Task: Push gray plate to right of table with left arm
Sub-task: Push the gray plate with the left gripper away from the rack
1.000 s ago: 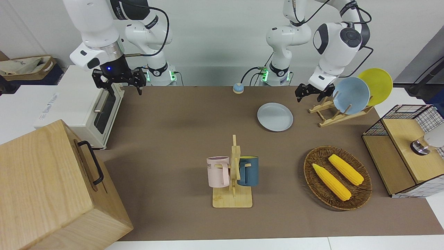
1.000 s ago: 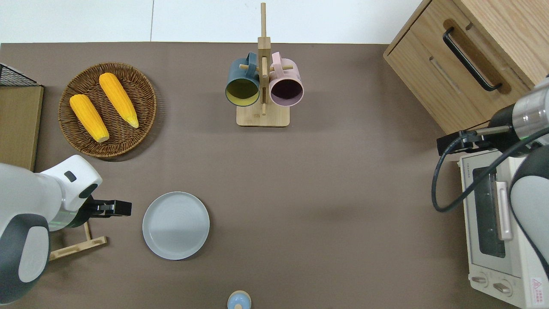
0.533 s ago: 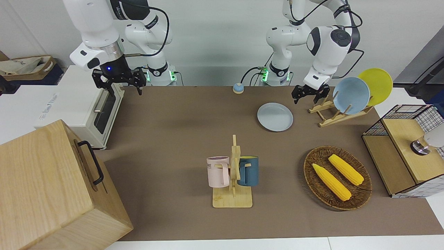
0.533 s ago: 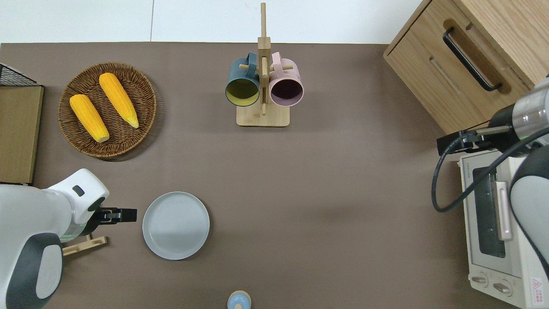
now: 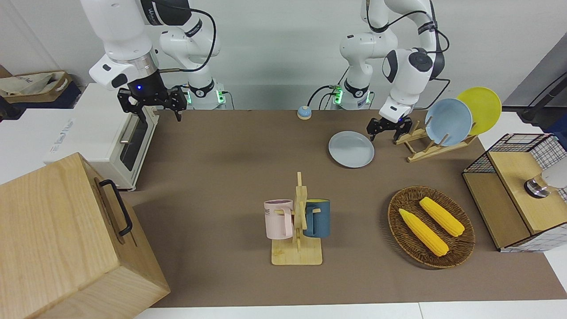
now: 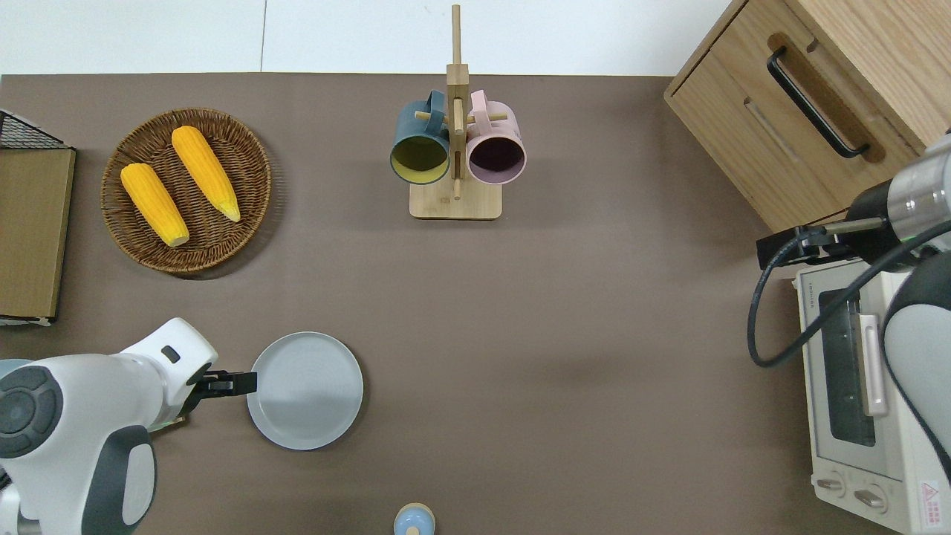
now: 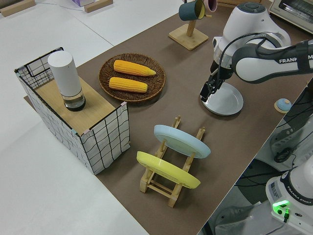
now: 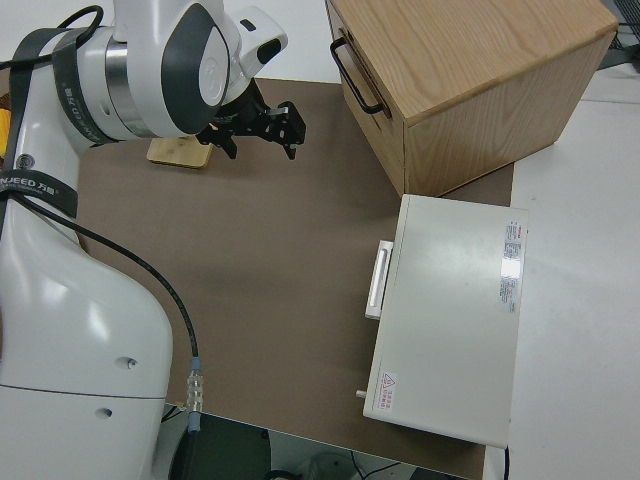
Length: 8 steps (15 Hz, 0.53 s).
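The gray plate (image 6: 305, 390) is seen flat on the table (image 6: 565, 312), between the wooden plate rack (image 5: 425, 144) and a small blue bell (image 6: 414, 520). The left gripper (image 6: 241, 383) is held low at the plate's rim on the rack side; its jaws are open, but contact cannot be told. The right arm is parked, its jaws spread

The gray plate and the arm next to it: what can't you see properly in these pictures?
- Whether the left end effector touches the gray plate: overhead and front views show it at the rim, too small to settle.
- Its fingers: the left side view shows them edge-on.
- The plate rack in the overhead view: the left arm hides it.
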Each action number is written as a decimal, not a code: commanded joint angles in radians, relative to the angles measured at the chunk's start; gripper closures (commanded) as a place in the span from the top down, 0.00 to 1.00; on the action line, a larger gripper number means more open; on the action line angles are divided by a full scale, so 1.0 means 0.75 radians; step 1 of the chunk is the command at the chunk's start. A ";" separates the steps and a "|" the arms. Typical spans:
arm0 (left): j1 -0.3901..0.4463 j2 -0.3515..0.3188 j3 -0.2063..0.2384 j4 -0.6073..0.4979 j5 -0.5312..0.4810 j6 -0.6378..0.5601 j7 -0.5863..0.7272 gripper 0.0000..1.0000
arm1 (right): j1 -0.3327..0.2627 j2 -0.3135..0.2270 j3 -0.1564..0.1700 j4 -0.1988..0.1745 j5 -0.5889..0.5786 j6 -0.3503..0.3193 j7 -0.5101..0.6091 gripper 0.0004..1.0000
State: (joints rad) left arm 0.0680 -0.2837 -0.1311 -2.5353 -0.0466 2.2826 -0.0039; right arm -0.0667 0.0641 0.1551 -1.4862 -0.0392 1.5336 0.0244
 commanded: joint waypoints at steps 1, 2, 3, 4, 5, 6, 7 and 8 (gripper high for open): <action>-0.029 0.045 0.009 -0.092 -0.026 0.155 -0.015 1.00 | -0.001 -0.008 0.000 0.002 0.009 -0.014 0.006 0.98; -0.043 0.065 0.009 -0.117 -0.026 0.208 -0.015 1.00 | -0.001 -0.008 0.000 0.002 0.009 -0.014 0.004 0.98; -0.054 0.096 0.011 -0.131 -0.028 0.251 -0.015 1.00 | -0.001 -0.008 0.000 0.002 0.009 -0.014 0.004 0.98; -0.054 0.118 0.009 -0.140 -0.028 0.276 -0.015 1.00 | -0.001 -0.008 0.000 0.002 0.009 -0.014 0.004 0.98; -0.054 0.139 0.009 -0.146 -0.028 0.296 -0.015 1.00 | -0.001 -0.008 0.000 0.002 0.009 -0.014 0.004 0.98; -0.054 0.161 0.009 -0.148 -0.028 0.321 -0.015 1.00 | -0.001 -0.008 0.000 0.002 0.009 -0.014 0.004 0.98; -0.054 0.184 0.009 -0.158 -0.026 0.349 -0.015 1.00 | -0.001 -0.008 0.000 0.002 0.009 -0.014 0.004 0.98; -0.054 0.188 0.009 -0.164 -0.028 0.358 -0.015 1.00 | -0.001 -0.008 0.000 0.002 0.009 -0.014 0.004 0.98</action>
State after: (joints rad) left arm 0.0422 -0.1665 -0.1312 -2.6347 -0.0570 2.4956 -0.0046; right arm -0.0667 0.0641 0.1551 -1.4862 -0.0392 1.5336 0.0244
